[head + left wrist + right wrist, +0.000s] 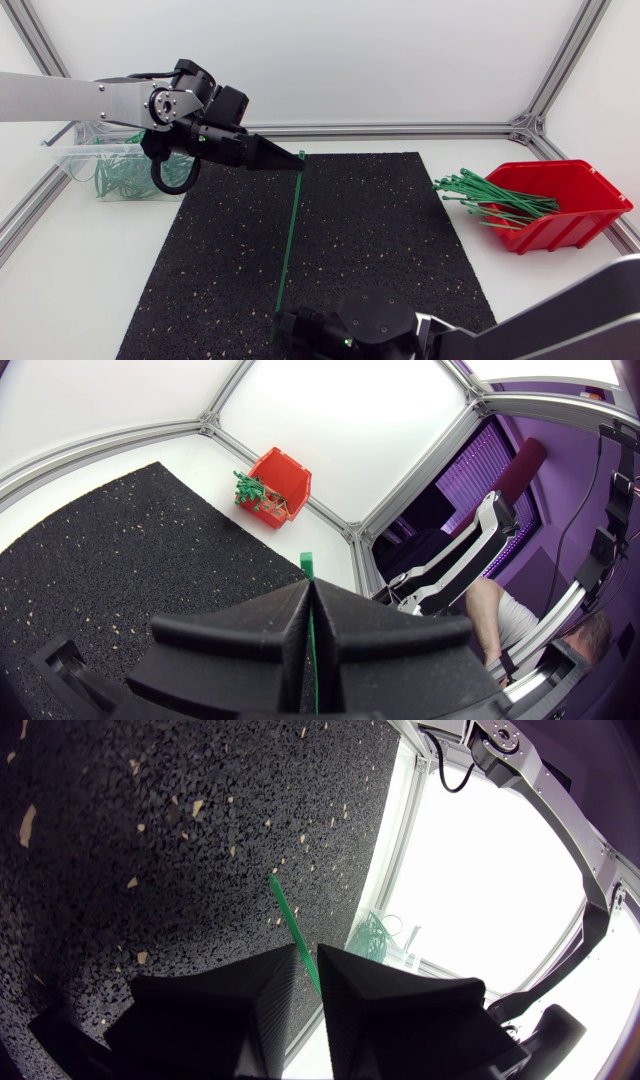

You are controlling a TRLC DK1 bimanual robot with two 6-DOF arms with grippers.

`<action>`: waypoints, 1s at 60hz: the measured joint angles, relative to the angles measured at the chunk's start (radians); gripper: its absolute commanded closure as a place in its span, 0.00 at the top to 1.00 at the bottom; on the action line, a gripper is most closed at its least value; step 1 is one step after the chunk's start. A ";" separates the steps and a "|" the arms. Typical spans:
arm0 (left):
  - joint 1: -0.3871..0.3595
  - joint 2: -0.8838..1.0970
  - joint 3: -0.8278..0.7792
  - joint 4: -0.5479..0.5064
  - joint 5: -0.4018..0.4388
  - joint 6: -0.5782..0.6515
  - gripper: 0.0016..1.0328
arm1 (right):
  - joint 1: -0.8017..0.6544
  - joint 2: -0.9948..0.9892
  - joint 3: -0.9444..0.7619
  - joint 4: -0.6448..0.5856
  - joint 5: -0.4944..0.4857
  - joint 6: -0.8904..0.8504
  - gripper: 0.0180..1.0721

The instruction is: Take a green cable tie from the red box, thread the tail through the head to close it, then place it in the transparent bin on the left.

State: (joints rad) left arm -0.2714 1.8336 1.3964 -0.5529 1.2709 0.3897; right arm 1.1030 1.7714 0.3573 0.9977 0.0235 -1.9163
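L gripper [293,157] clamped on one end of green cable tie [289,235] at mat's [380,250] 12 o'clock; R gripper [284,326] pinches other end at 6. Tie runs straight btwn them. Prob. light, springy, slick: grip near ends. Red box [585,215] at 3, transparent bin [70,160] at 10.

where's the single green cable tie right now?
Head view: the green cable tie runs across the black mat mid-table, one end in the left gripper, the other in the right gripper.
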 measured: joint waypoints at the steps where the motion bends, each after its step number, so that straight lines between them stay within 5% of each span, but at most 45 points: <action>1: 0.000 0.000 0.000 0.000 0.000 0.000 0.03 | 0.000 0.002 0.002 0.000 0.000 0.000 0.24; 50: 0.000 0.000 0.000 -0.016 0.000 0.008 0.03 | -0.043 0.031 0.030 0.014 0.005 0.000 0.26; 60: 0.000 0.000 0.000 -0.016 0.000 0.008 0.03 | -0.025 0.031 0.019 0.026 0.027 -0.008 0.18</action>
State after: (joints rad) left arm -0.2714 1.8336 1.3964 -0.5686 1.2709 0.3973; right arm 1.0779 1.8019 0.3763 1.0237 0.0505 -1.9247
